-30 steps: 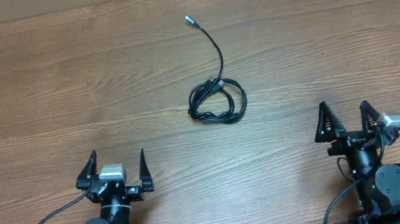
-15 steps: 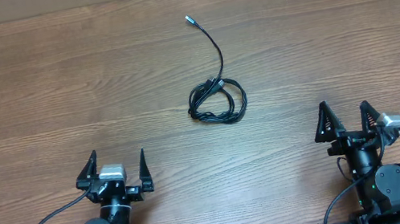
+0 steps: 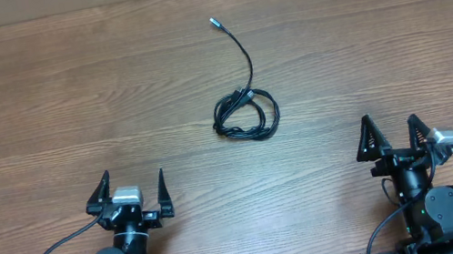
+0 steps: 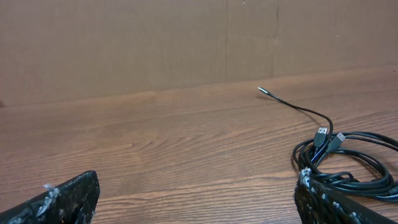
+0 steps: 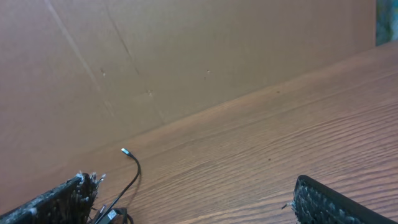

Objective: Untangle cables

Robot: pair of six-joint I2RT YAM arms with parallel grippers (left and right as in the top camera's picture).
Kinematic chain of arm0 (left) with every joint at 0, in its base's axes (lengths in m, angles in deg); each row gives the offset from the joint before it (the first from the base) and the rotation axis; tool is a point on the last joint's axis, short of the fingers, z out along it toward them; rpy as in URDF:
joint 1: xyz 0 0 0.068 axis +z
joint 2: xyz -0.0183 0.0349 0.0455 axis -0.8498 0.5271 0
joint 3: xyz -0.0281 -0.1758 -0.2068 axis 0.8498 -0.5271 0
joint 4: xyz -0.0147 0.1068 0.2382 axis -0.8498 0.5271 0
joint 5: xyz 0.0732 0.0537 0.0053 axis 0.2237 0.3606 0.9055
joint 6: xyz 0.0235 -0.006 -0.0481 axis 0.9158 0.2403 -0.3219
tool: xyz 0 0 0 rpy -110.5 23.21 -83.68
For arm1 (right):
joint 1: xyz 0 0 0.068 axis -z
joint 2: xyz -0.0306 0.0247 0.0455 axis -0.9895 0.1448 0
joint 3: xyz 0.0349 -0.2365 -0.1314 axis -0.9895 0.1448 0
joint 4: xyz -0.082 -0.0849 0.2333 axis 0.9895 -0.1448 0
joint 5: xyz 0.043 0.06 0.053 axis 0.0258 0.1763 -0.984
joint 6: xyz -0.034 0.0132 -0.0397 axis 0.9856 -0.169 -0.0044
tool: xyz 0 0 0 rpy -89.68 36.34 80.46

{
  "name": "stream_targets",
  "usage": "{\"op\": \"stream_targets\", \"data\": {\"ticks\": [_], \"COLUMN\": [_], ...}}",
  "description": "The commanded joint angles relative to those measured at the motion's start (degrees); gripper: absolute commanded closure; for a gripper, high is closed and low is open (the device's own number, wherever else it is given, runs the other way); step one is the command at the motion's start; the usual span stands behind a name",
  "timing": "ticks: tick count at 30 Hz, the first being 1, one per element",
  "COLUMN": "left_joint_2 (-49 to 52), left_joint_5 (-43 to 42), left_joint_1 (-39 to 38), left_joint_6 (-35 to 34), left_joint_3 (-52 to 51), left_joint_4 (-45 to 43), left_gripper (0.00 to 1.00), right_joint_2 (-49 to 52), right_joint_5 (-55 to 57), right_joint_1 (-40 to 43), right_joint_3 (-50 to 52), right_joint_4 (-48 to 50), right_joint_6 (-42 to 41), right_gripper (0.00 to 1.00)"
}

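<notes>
While the left pincer [image 3: 133,176] and right pincer [image 3: 388,121] both gape empty, the cables [image 3: 245,113] lie bunched on the tabletop [image 3: 38,103], well ahead and between them.

Overhead looks down; wrist views low, forward, sharing cables [image 4: 321,135].

Open table [image 3: 38,103] surrounds the cables [image 3: 246,114] at centre frame, with straight, unblocked lanes from the left gripper [image 3: 134,190] and right gripper [image 3: 391,134] below. A cardboard wall [image 4: 124,43] bounds the top edge.
</notes>
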State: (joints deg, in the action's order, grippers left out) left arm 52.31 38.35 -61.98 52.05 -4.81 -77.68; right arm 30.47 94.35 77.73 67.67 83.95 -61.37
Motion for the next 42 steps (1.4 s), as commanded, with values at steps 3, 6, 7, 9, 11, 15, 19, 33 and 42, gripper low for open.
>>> {"op": "stream_targets", "data": {"ticks": [3,6,7,9,11,15,19,33,42], "left_joint_2": [-0.2,-0.2,-0.2,-0.2,-0.2,-0.2,-0.2,-0.2,-0.2], "left_joint_5": [-0.1,-0.1,-0.1,-0.1,-0.1,-0.1,-0.1,-0.1,-0.1], "left_joint_1": [-0.3,-0.3,-0.3,-0.3,-0.3,-0.3,-0.3,-0.3,-0.3], "left_joint_6": [1.1,1.1,1.1,1.1,1.1,1.1,1.1,1.1,1.1], "left_joint_3": [-0.3,-0.3,-0.3,-0.3,-0.3,-0.3,-0.3,-0.3,-0.3], "left_joint_4": [0.0,0.0,0.0,0.0,0.0,0.0,0.0,0.0,0.0], "left_gripper": [0.0,0.0,0.0,0.0,0.0,0.01,0.01,0.0,0.01], "right_joint_2": [-0.5,-0.5,-0.5,-0.5,-0.5,-0.5,-0.5,-0.5,-0.5], "right_joint_5": [0.0,0.0,0.0,0.0,0.0,0.0,1.0,1.0,1.0], "right_joint_1": [-0.5,-0.5,-0.5,-0.5,-0.5,-0.5,-0.5,-0.5,-0.5], "right_joint_3": [0.6,0.6,0.6,0.6,0.6,0.6,0.6,0.6,0.6], "right_joint_4": [0.3,0.3,0.3,0.3,0.3,0.3,0.4,0.3,0.4], "right_joint_6": [0.1,0.1,0.1,0.1,0.1,0.1,0.1,0.1,0.1], "right_gripper": [0.0,0.0,0.0,0.0,0.0,0.0,0.0,0.0,0.0]}}
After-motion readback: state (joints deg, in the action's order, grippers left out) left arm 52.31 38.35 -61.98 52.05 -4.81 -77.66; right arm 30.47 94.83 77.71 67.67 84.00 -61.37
